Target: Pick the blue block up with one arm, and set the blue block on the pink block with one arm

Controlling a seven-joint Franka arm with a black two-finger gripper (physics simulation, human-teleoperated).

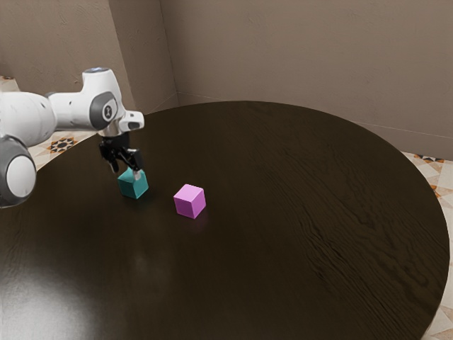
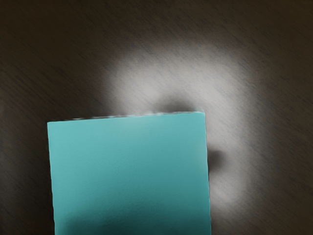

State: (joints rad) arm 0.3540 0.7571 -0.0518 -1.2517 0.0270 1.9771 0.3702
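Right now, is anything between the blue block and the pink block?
Nothing visible. The blue block is at the gripper, and only bare table lies between it and the pink block, toward the exterior view's right.

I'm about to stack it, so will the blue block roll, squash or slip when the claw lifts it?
The blue block is a flat-faced cube, so it probably won't roll. Its straight, crisp edges suggest it is stiff. Its smooth faces might slip in the claw.

One blue block, one pink block — one table
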